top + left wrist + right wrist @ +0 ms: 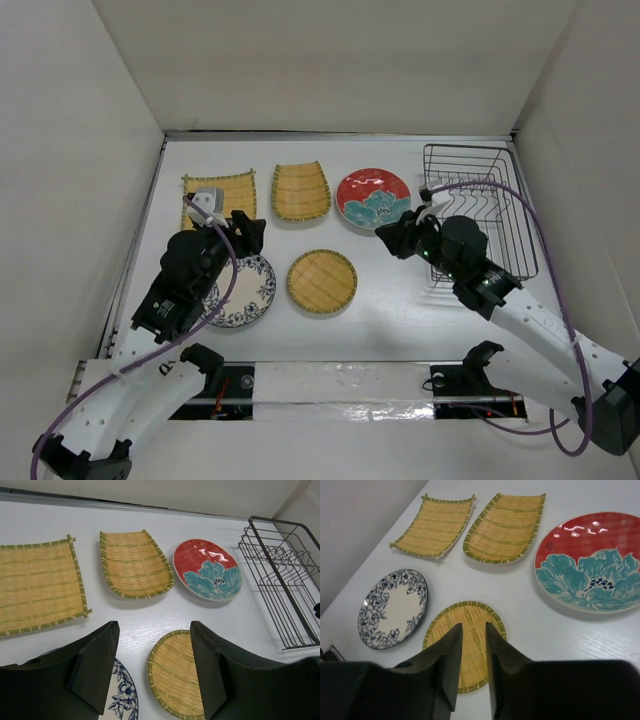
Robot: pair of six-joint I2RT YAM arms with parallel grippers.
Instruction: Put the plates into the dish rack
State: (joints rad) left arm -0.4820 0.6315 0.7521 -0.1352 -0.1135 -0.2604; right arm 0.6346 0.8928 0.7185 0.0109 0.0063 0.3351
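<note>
My left gripper hangs above the table with its jaws wide apart, holding nothing. Under it sits the blue plate, mostly hidden by my left finger. The round yellow plate shows between my jaws, partly covered. My right gripper has its jaws almost together with a thin gap, gripping nothing, and hides the near edge of that plate. The red plate is cut off. The dish rack stands empty beside my right arm.

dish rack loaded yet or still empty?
Empty. The dish rack shows only bare wire tines in the top and left wrist views; all five plates lie flat on the table.
</note>
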